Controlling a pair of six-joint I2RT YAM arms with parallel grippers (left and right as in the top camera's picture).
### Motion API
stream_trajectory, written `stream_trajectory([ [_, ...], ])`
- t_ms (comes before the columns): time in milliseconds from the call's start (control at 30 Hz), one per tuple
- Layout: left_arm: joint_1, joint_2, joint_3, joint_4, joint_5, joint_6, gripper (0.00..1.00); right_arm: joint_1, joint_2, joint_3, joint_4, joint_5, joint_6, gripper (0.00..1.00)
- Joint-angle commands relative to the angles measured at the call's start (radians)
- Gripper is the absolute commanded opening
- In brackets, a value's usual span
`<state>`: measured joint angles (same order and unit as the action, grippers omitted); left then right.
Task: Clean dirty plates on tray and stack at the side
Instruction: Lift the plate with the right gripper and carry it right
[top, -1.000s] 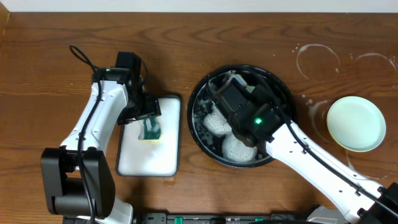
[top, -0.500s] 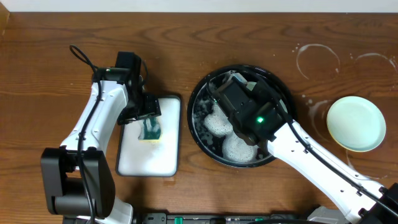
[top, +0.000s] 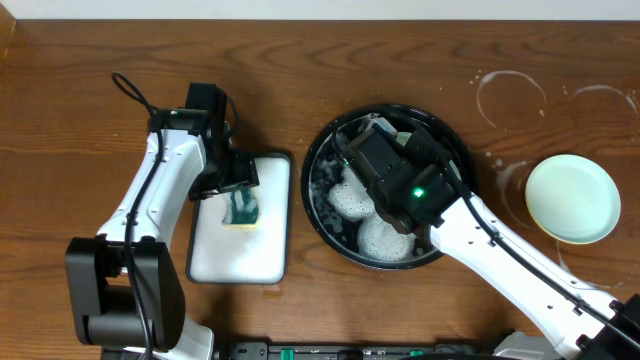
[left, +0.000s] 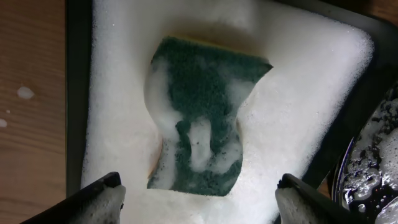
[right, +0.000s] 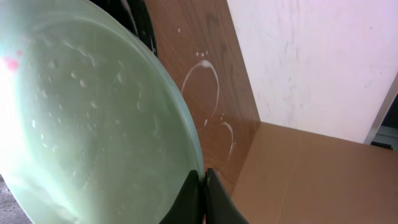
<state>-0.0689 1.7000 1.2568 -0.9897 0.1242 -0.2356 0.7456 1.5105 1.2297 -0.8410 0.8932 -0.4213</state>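
Observation:
The round black tray (top: 310, 170) holds soapy water and two foam-covered round shapes (top: 350, 200); I cannot tell their colour. My right gripper (right: 204, 180) is shut on the rim of a wet pale mint plate (right: 93, 124) with a red smear at its left edge. In the overhead view this gripper (top: 358, 140) is over the tray, and the arm hides the held plate. A second mint plate (top: 572, 197) lies on the wooden tabletop at the right. No yellow plate shows. My left gripper (left: 196, 199) is open above a green sponge (left: 199, 118).
The sponge (top: 243, 208) lies on a black rectangular tray (top: 240, 250) full of white foam, left of the round black tray. Whitish ring stains (top: 510, 95) mark the wood at the back right. The round black tray's edge shows in the left wrist view (left: 373, 168).
My right arm has barely moved over the tray. The left arm and the sponge have not moved.

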Motion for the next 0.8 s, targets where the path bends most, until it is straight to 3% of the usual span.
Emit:
stream_trajectory([
  [0,0.003,0.006,-0.003,-0.003,-0.010,0.002,0.81,-0.002,-0.016,0.014,0.002,0.019,-0.006,0.01],
  [233,0.003,0.006,-0.003,-0.003,-0.010,0.002,0.81,-0.005,-0.016,0.014,0.011,0.019,0.060,0.01],
  [333,0.003,0.006,-0.003,-0.003,-0.010,0.002,0.81,-0.026,-0.016,0.014,0.003,0.004,0.189,0.01],
  [567,0.003,0.006,-0.003,-0.003,-0.010,0.002,0.81,-0.210,-0.016,0.014,-0.008,-0.252,0.522,0.01],
  [767,0.003,0.006,-0.003,-0.003,-0.010,0.002,0.81,-0.306,-0.038,0.014,-0.017,-0.377,0.488,0.01],
])
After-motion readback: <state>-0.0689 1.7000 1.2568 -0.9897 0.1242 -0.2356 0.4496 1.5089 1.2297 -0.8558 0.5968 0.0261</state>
